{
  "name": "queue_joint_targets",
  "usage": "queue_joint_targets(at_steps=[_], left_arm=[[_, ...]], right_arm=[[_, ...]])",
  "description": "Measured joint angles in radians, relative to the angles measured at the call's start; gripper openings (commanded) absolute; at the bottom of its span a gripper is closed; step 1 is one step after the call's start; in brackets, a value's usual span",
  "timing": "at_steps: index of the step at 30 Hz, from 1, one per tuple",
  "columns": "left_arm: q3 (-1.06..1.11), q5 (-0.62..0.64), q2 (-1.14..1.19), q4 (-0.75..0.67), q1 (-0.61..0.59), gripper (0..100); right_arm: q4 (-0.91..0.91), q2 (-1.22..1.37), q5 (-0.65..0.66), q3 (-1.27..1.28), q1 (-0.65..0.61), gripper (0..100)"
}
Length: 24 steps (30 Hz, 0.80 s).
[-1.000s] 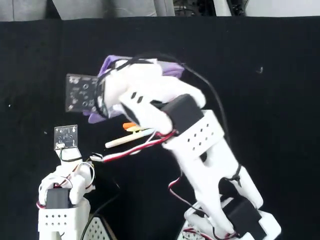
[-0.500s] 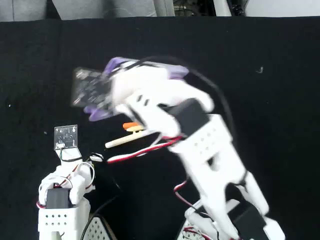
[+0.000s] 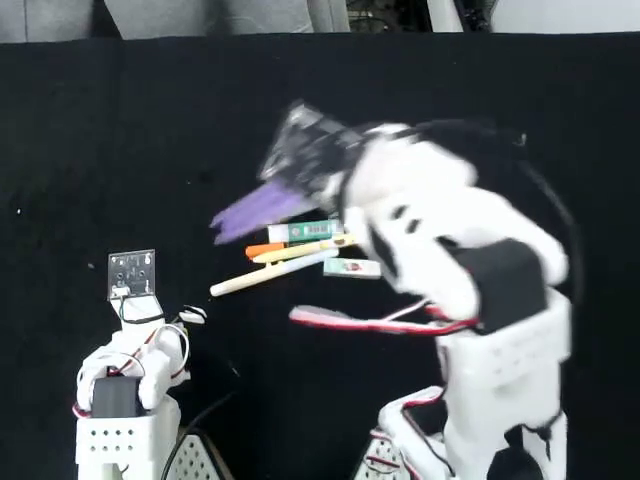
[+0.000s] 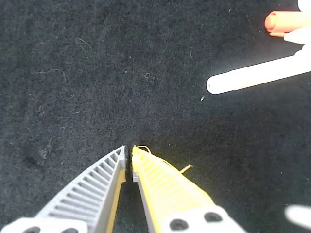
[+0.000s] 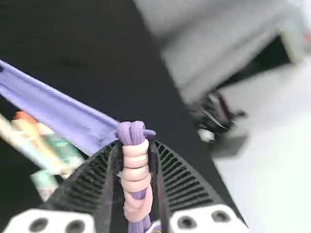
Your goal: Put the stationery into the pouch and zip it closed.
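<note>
Hanging from the right gripper [image 5: 135, 145], the purple pouch [image 3: 258, 210] slants down toward the stationery, held by a purple-and-pink cord [image 5: 134, 167] that the jaws are clenched on. Whether the pouch's low end touches the black table [image 3: 120, 120] I cannot tell, and its zip and mouth are hard to make out.

None of the stationery is inside it. All of it lies in a loose pile on the cloth just beside the pouch: an orange marker [image 3: 262, 250], a yellow pen [image 3: 305, 247], a white pen [image 3: 262, 275], a green-labelled stick [image 3: 308, 231] and a small pale piece [image 3: 352, 267].

Wide bare cloth runs from the pile to the table's far edge and out to the left. More lies open on the right, beyond the right arm [image 3: 470, 300]. That arm's bulk covers the cloth just right of the pile, and red wiring crosses below it.

The left gripper [image 4: 129, 154] sits low over bare cloth near the table's near-left corner, jaws pressed together on nothing. The white pen's tip and the marker's end reach into its wrist view, cut off at the frame's edge.
</note>
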Motion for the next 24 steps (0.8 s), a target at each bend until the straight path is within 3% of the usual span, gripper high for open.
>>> queue_joint_targets(at_steps=[8, 17, 24], left_arm=[[0.0, 0.0, 0.0, 0.0, 0.0, 4], [0.0, 0.0, 0.0, 0.0, 0.0, 4], [0.0, 0.0, 0.0, 0.0, 0.0, 4]], right_arm=[[-0.023, 0.011, 0.0, -0.215, 0.244, 1.1], [-0.147, 0.256, 0.0, -0.322, 0.45, 1.1], [-0.199, 0.422, 0.0, -0.359, 0.509, 1.1]])
